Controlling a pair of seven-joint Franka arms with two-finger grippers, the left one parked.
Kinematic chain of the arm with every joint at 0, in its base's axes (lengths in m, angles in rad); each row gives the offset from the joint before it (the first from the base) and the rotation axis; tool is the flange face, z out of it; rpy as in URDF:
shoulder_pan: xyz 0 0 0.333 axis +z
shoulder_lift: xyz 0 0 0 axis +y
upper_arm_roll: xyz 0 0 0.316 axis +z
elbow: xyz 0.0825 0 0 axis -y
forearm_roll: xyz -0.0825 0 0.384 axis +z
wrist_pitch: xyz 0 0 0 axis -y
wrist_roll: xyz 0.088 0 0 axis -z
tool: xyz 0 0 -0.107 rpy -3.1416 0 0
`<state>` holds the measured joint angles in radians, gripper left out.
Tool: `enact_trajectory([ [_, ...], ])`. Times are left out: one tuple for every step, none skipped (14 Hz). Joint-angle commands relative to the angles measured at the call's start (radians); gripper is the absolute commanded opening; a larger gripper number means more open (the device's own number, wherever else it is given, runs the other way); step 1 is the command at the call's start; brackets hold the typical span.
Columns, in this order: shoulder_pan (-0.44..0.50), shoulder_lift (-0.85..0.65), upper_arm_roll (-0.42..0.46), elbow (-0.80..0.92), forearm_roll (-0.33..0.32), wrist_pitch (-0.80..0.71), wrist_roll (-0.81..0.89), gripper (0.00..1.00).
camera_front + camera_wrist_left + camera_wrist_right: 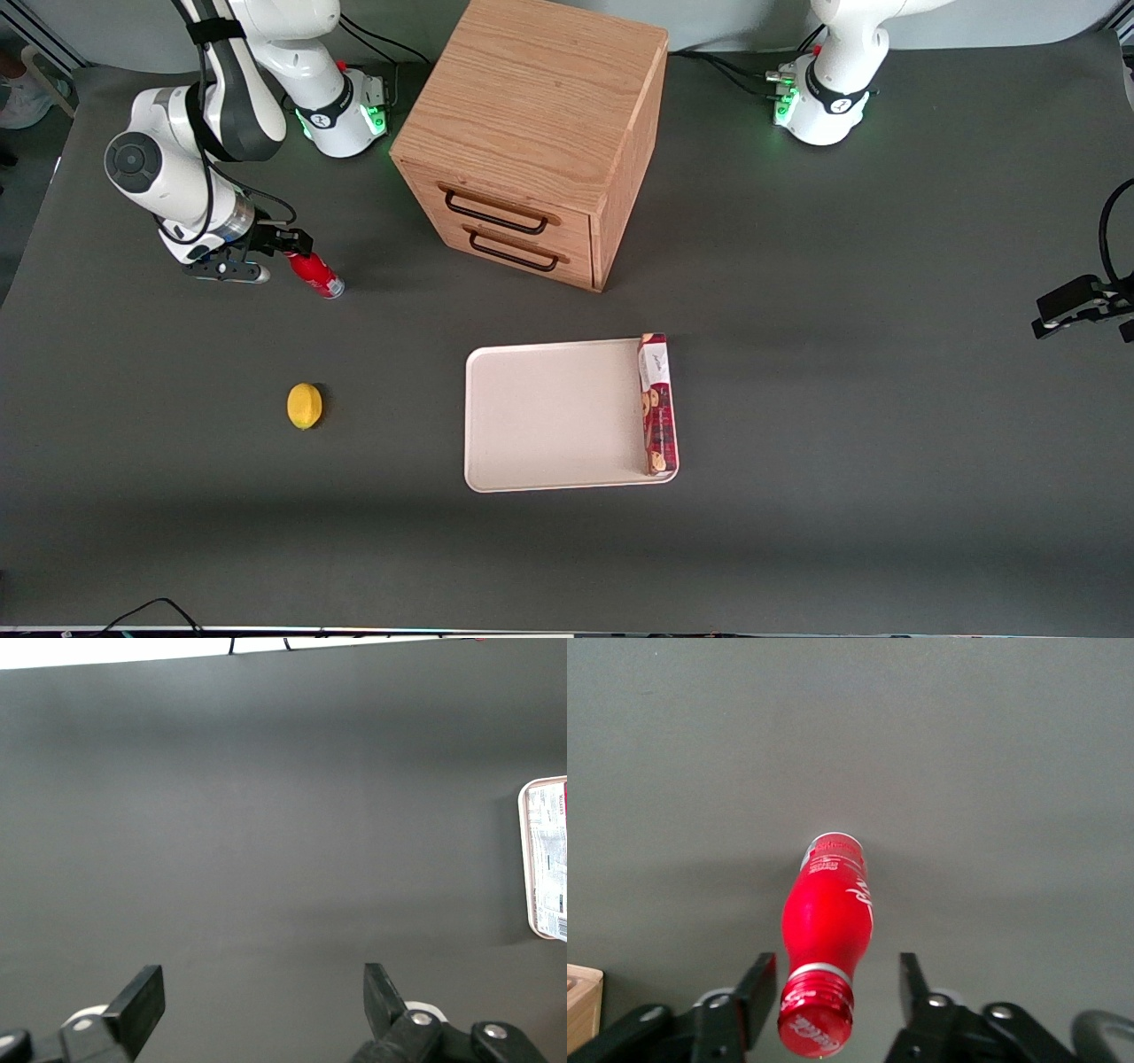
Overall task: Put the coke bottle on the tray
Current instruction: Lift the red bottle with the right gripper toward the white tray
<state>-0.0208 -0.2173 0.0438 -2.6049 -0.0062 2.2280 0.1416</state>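
Note:
The coke bottle (314, 273) is small and red with a red cap and a clear silvery base. It stands upright on the dark table toward the working arm's end, far from the tray. The right wrist view shows the bottle (828, 912) with its cap pointing at the camera. My gripper (292, 244) is open and low at the cap end. In the right wrist view the gripper (837, 961) has one finger on each side of the bottle's neck, with a gap on both sides. The off-white tray (549, 416) lies nearer the front camera, in front of the cabinet.
A long red cookie box (656, 403) lies on the tray along the edge toward the parked arm. A yellow lemon (305, 405) sits nearer the front camera than the bottle. A wooden drawer cabinet (532, 133) stands mid-table. The left wrist view shows the tray's rim (524, 859).

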Motion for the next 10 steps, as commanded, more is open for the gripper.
enact_trajectory([
  [-0.01,-0.045,0.007,-0.015,-0.017,-0.027,0.024,0.23],
  [-0.01,-0.048,0.007,-0.015,-0.017,-0.031,0.024,0.15],
  [-0.008,-0.05,0.007,-0.011,-0.017,-0.042,0.024,0.12],
  [-0.008,-0.05,0.007,-0.005,-0.015,-0.053,0.024,0.12],
  [-0.008,-0.05,0.007,0.011,-0.015,-0.056,0.021,0.11],
  [-0.008,-0.053,0.007,0.05,-0.015,-0.094,0.01,0.08],
  [-0.008,-0.053,0.005,0.128,-0.017,-0.178,0.007,0.08],
  [-0.008,-0.05,0.001,0.217,-0.017,-0.277,-0.017,0.08],
  [-0.008,-0.042,-0.002,0.32,-0.015,-0.369,-0.045,0.08],
  [-0.01,-0.03,-0.007,0.43,-0.015,-0.466,-0.072,0.08],
])
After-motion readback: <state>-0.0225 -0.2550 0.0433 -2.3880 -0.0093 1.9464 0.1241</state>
